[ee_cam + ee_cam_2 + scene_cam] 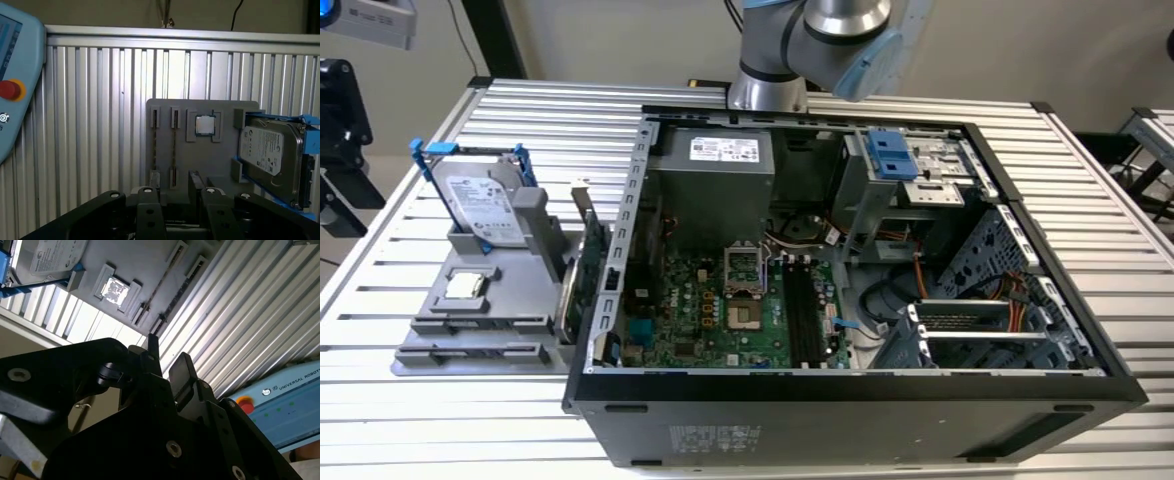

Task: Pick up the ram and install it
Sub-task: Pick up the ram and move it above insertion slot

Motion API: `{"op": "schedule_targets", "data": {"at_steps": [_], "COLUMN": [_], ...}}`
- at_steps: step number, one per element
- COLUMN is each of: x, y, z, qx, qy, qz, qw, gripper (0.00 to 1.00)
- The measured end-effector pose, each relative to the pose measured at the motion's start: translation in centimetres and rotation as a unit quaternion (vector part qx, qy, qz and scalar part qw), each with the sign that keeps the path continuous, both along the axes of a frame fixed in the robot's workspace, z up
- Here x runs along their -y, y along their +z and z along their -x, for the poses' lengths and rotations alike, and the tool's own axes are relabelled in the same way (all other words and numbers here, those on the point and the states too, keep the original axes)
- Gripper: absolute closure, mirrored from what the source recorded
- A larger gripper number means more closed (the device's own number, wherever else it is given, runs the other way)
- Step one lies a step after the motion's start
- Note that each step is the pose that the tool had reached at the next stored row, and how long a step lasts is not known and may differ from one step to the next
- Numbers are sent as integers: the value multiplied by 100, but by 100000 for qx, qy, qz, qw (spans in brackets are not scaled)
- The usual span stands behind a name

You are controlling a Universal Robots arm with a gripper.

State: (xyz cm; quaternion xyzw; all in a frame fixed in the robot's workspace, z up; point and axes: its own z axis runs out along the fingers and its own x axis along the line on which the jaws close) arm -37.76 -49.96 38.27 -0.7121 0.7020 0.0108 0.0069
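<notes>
An open computer case [854, 400] lies on its side on a ribbed metal tabletop [1094, 200], filling the centre and right of the exterior view. Its green motherboard [720, 310] faces up. The arm [814, 40] comes in at the top centre of that view, behind the case.

At the exterior view's left, just beside the case, sits a grey holder [520, 300]. A silver hard drive [487, 205] with blue rails stands tilted at its far end. A square processor chip [464, 285] lies in a pocket near its middle. A green expansion card [596, 265] with a metal bracket stands on edge between the holder and the case wall.

The ram [173, 147] is hard to make out. As far as I can tell it is the thin strip seen edge-on in one of the holder's two long slots, next to the chip's pocket. The slot beside it shows a similar thin line.

In both wrist views the jaws are spread, with a gap between the two black fingers [149, 210] and nothing pinched. They hang well apart from the holder. A light-blue control panel [12, 75] with a red button lies on the tabletop, away from the holder.
</notes>
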Motion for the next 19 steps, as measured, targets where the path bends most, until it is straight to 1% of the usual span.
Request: {"op": "schedule_targets", "data": {"at_steps": [8,9,10,11,13,19], "x": [0,0,0,0,0,0], "y": [-1,-2,-5,-11,-33,-138], "z": [0,-2,-1,-2,-7,-32], "qx": [-9,-205,-320,-354,-388,-408], "qy": [1,8,1,-3,22,97], "qz": [1,9,23,38,43,52], "qw": [100000,100000,99999,99999,99999,99999], "gripper": [0,0,0,0,0,0]}}
